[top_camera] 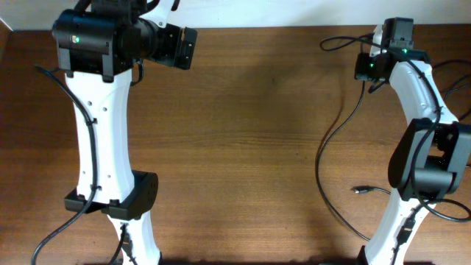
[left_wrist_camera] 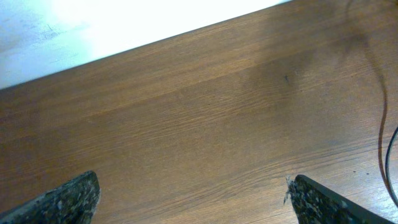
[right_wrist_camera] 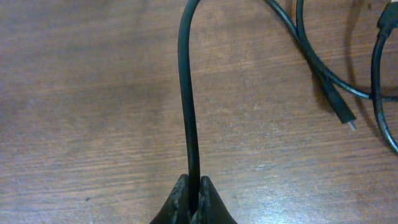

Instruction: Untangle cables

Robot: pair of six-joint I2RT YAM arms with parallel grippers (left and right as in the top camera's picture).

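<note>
My right gripper is shut on a thin black cable that rises from the jaws and arches away over the wooden table. Two more black cables lie at the upper right of the right wrist view, one ending in a small metal-tipped plug. In the overhead view a long black cable curves down the right side of the table, and a short plug end lies beside the right arm's elbow. My left gripper is open and empty at the far left, above bare wood.
The wooden table ends at a white far edge. A thin cable runs along the right edge of the left wrist view. The arms' own thicker black cables hang near both bases.
</note>
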